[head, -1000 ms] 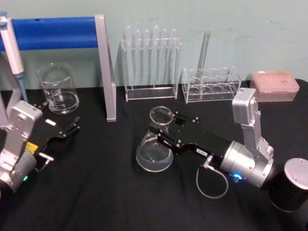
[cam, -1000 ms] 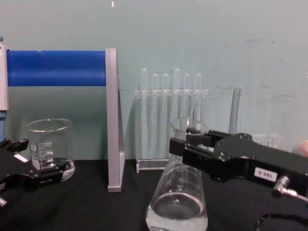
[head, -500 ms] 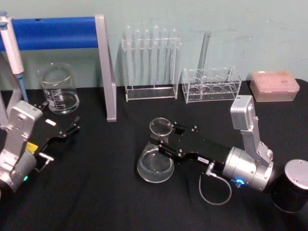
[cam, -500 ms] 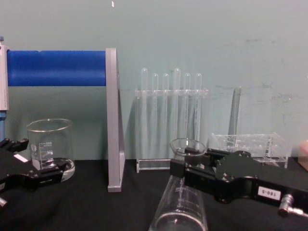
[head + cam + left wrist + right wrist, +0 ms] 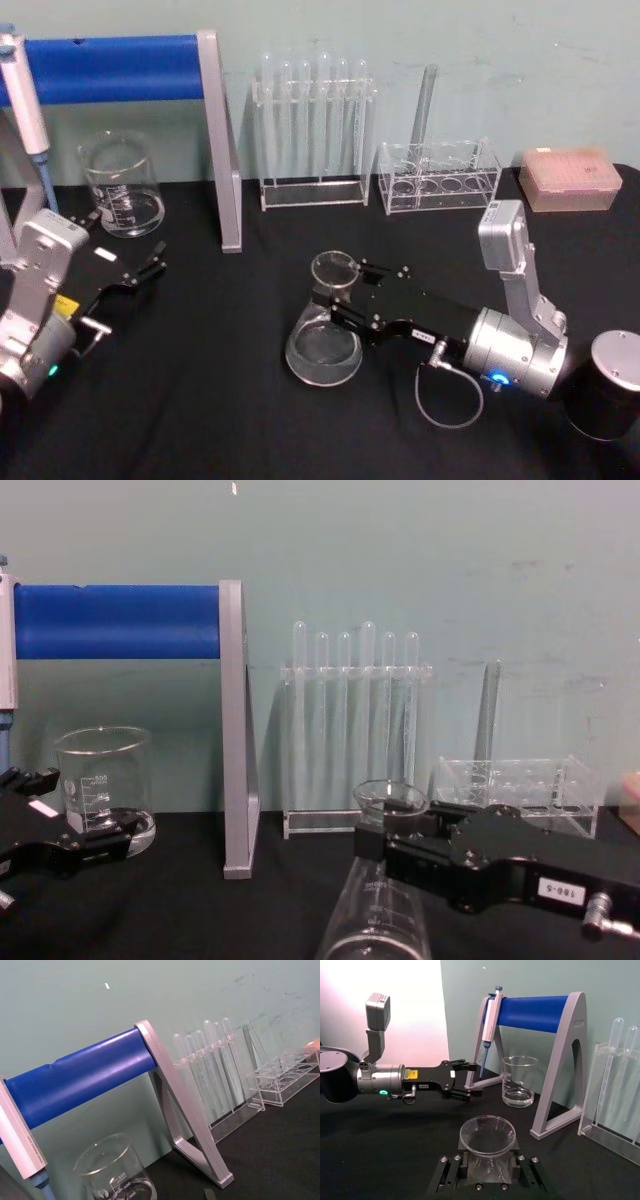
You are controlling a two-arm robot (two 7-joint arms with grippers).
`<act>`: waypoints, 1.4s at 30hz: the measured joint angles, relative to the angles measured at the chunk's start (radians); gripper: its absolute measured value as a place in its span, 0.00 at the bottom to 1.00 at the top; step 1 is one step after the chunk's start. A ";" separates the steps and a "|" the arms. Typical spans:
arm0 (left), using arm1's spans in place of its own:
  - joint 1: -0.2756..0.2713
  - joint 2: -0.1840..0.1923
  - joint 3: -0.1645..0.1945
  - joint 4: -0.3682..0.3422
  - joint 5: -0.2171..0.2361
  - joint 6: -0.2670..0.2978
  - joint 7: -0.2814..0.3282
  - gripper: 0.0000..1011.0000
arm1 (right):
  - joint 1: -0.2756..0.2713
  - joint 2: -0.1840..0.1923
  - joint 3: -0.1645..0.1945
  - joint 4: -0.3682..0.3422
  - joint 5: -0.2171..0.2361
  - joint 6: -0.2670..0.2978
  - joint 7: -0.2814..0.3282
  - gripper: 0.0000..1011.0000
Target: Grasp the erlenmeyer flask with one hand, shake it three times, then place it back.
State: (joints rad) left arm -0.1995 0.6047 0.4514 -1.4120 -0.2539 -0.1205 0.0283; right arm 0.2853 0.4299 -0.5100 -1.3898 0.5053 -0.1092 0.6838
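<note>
One second on, the right gripper (image 5: 337, 288), clamped on the erlenmeyer flask (image 5: 322, 348), sits lower.

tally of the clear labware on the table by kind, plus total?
erlenmeyer flask, neck held in the right gripper: 1
beaker: 1
test tubes in the tall rack: 6
lone tube in the low rack: 1
clear racks, tall rack and low rack: 2
Total: 11

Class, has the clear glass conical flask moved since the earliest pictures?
Yes. The flask, in the right tool, has dropped lower against the clear test-tube rack behind.
</note>
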 joint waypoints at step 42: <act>0.000 0.000 0.000 0.000 0.000 0.000 0.000 0.99 | 0.013 0.006 -0.024 0.021 0.009 0.025 -0.031 0.44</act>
State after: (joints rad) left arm -0.1995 0.6047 0.4514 -1.4120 -0.2539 -0.1205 0.0283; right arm 0.2986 0.4358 -0.5344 -1.3691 0.5139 -0.0847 0.6532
